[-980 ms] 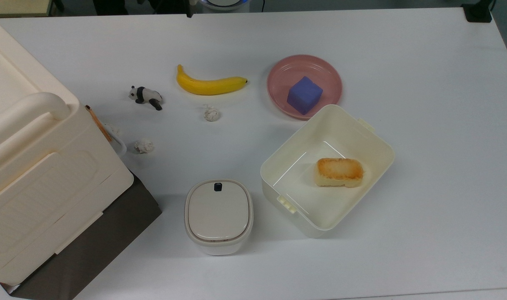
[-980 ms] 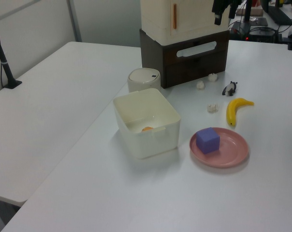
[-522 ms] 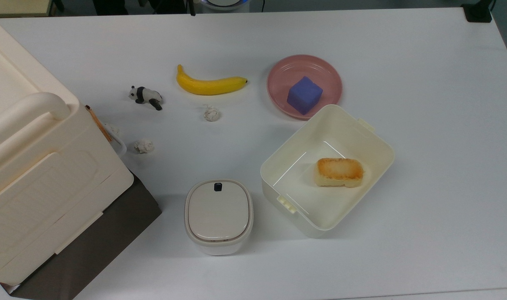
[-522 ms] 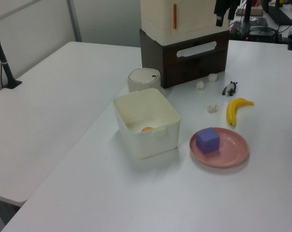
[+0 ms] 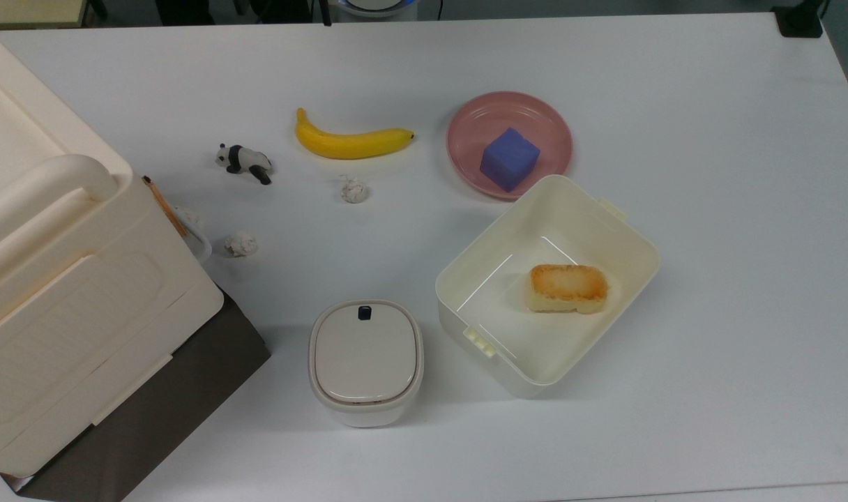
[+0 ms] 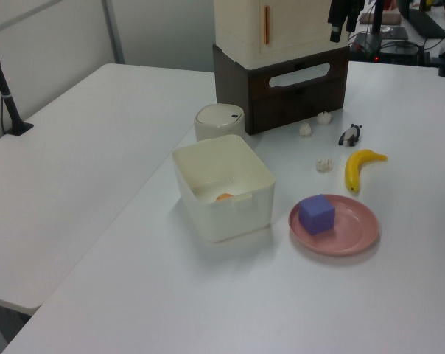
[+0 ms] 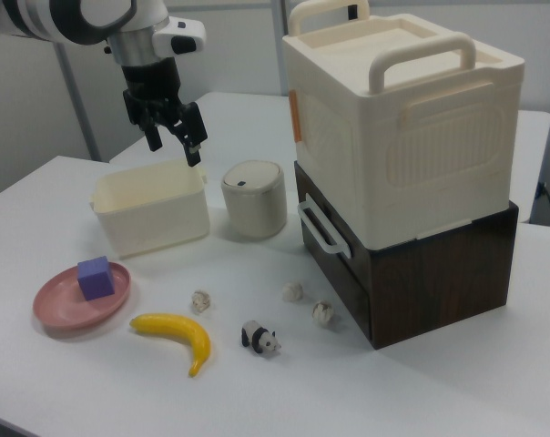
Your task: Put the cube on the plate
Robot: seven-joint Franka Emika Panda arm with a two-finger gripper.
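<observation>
Arm holding its height, fingers spread, well above cube on plate

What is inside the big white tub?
Inside the cream tub lies one toasted yellow-brown bread-like block, flat on the floor near the middle. The rest of the floor is bare. What is under the block is covered.

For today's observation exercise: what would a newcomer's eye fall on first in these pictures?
Probably the purple cube sitting on the pink plate, beside the yellow banana on the white table. In the right view, the big cream box on its dark base and the open gripper held above the tub also stand out.
</observation>
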